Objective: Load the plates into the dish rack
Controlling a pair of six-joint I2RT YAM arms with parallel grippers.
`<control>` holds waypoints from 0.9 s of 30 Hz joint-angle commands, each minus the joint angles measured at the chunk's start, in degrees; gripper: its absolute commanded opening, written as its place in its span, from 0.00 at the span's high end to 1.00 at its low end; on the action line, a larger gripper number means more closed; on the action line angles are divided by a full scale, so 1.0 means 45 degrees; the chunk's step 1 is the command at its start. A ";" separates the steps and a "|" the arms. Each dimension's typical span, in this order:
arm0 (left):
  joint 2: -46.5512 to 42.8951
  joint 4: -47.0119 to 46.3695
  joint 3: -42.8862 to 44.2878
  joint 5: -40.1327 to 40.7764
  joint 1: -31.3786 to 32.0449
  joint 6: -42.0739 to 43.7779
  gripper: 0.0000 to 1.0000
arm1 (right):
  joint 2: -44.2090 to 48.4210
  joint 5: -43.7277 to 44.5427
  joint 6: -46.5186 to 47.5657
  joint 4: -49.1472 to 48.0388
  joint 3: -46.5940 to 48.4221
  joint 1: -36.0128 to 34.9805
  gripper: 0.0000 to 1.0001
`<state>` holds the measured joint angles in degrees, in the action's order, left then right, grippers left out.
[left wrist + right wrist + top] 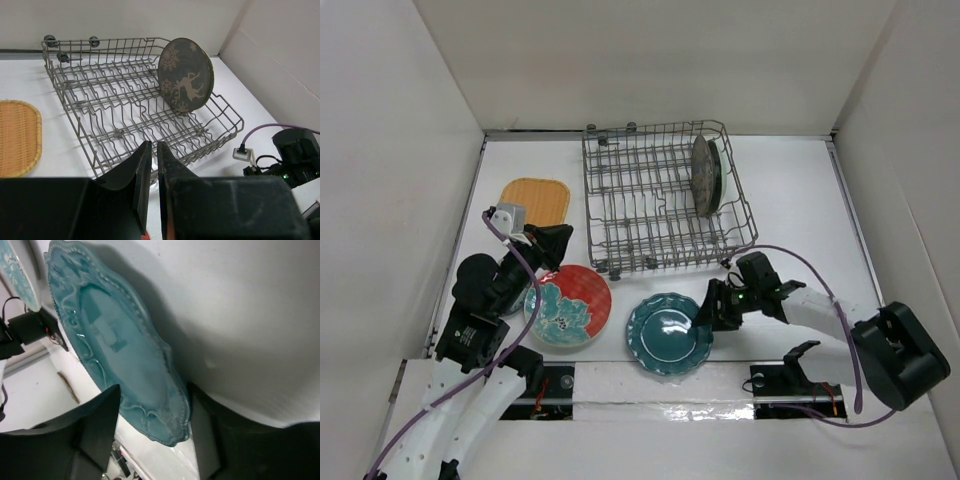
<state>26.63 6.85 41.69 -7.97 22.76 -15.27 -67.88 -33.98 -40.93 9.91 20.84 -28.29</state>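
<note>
The grey wire dish rack (650,205) stands at the back middle and also shows in the left wrist view (115,95). The grey-brown deer plate (704,176) (185,82) stands upright in its right end. The mint-green plate is not clearly visible. The orange plate (535,202) (17,135) lies left of the rack. The red plate with the teal flower (570,305) lies flat at the front left. My left gripper (556,248) (153,144) hovers over its far rim, fingers shut to a thin slit with nothing between. The scalloped teal plate (668,334) (115,350) lies front centre. My right gripper (712,310) (155,390) is open, straddling its right rim.
White walls (400,180) enclose the table on three sides. Purple cables (800,265) run along both arms. The right arm's wrist (295,155) sits near the rack's front right corner. Black mounts (790,380) line the near edge. The red plate's edge (17,275) shows beyond the teal one.
</note>
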 commanded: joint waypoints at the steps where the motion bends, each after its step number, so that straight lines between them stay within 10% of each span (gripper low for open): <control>1: 0.0156 -0.0312 0.0130 0.0344 -0.0059 0.0131 0.93 | -0.1164 0.0246 0.0072 -0.1730 -0.0705 -0.0430 0.44; 9: 0.0000 -0.0234 0.0071 0.0871 -0.0059 0.0053 0.92 | -0.2456 0.0557 -0.1099 -0.5186 -0.1661 -0.0568 1.00; 27: 0.0176 -0.0273 0.0091 0.0775 -0.0059 0.0111 0.92 | 0.6783 0.2766 -0.0144 0.2326 0.3486 -0.0978 1.00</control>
<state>27.24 7.66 41.69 -4.10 22.76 -15.27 -39.77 -20.18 -42.17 19.11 26.98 -32.58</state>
